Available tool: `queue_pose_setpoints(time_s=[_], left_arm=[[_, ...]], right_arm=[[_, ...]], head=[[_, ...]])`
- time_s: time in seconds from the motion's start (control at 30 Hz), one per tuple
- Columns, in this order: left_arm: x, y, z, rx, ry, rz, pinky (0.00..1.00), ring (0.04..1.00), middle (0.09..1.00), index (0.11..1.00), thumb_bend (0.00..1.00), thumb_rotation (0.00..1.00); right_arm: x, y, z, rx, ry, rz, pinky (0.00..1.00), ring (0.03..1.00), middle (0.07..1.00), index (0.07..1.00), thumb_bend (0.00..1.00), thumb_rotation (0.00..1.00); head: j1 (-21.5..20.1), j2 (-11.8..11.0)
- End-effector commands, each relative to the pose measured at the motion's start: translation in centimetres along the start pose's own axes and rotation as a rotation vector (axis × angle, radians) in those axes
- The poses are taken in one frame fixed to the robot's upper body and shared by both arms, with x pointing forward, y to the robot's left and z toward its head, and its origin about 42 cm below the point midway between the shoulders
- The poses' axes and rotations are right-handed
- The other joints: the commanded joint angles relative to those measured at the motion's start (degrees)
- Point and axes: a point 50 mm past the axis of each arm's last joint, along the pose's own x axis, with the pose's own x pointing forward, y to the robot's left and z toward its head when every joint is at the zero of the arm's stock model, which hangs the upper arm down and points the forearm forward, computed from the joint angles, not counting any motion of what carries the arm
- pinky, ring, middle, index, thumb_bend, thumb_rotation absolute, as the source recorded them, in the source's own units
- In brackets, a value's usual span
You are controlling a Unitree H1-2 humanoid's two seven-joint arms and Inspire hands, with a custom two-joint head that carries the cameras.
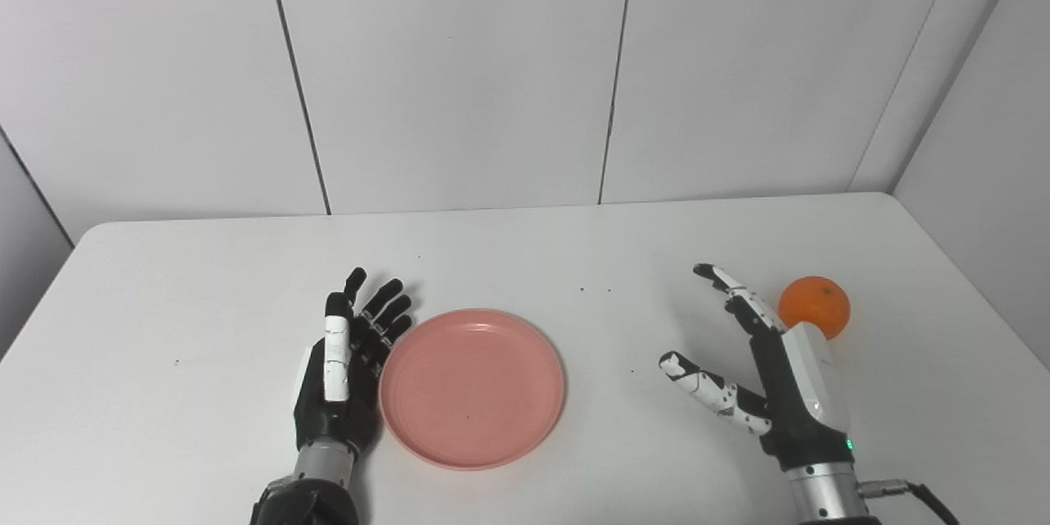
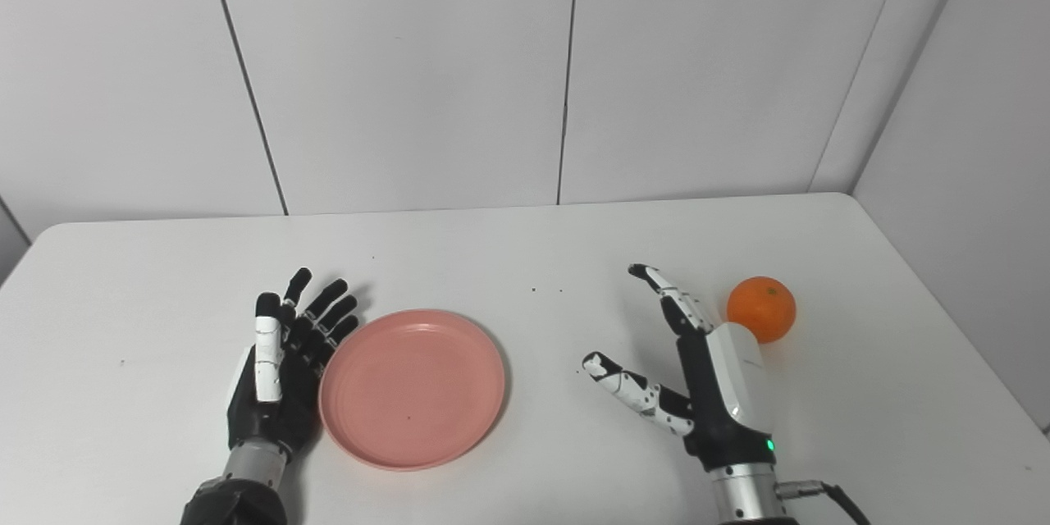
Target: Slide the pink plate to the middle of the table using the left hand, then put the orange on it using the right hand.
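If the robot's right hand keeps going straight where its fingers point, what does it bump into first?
Probably nothing. The right hand points toward the table's far edge, and the orange sits just beside that line, so it might only brush it. Depth is hard to judge.

You can't tell whether the left hand [image 1: 343, 369] touches the plate [image 1: 472, 388] rim. The right hand [image 1: 775, 377] covers the orange's [image 1: 814, 305] lower left. Both forearms are cut off at the bottom edge.

pink plate [image 1: 472, 388]: flat, empty, left-centre | orange [image 1: 814, 306]: far right
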Motion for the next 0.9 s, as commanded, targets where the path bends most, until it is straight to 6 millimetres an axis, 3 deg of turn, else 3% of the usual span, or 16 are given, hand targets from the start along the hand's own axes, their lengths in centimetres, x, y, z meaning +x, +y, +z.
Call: queue_pose_setpoints(time_s=[0.0, 0.23, 0.37, 0.53, 0.87], left_arm=[[0.0, 0.0, -0.5, 0.004, 0.034, 0.014, 0.86, 0.835, 0.827, 0.939, 0.89, 0.83], [0.1, 0.3, -0.6, 0.006, 0.037, 0.016, 0.84, 0.830, 0.821, 0.938, 0.90, 0.82], [0.1, 0.3, -0.6, 0.007, 0.040, 0.013, 0.84, 0.830, 0.821, 0.936, 0.90, 0.81], [0.2, 0.3, -0.6, 0.009, 0.041, 0.017, 0.83, 0.817, 0.814, 0.928, 0.90, 0.81], [0.2, 0.2, -0.6, 0.005, 0.043, 0.012, 0.84, 0.826, 0.820, 0.930, 0.90, 0.81]], right_arm=[[1.5, -1.8, 0.4, -0.061, -0.058, -0.078, 0.76, 0.824, 0.841, 0.801, 0.86, 0.86], [4.4, -4.6, -0.1, -0.284, -0.127, -0.124, 0.75, 0.820, 0.843, 0.811, 0.85, 0.85], [5.3, -5.5, -0.2, -0.381, -0.156, -0.136, 0.82, 0.840, 0.847, 0.816, 0.88, 0.84], [6.8, -6.9, -0.6, -0.527, -0.167, -0.122, 0.84, 0.815, 0.809, 0.807, 0.89, 0.88], [9.3, -9.5, -3.3, -0.666, -0.109, -0.089, 0.83, 0.784, 0.771, 0.762, 0.91, 0.84]], head=[[-0.1, 0.1], [-0.5, 0.0], [-0.6, 0.0], [-0.6, 0.1], [-0.6, 0.0]])
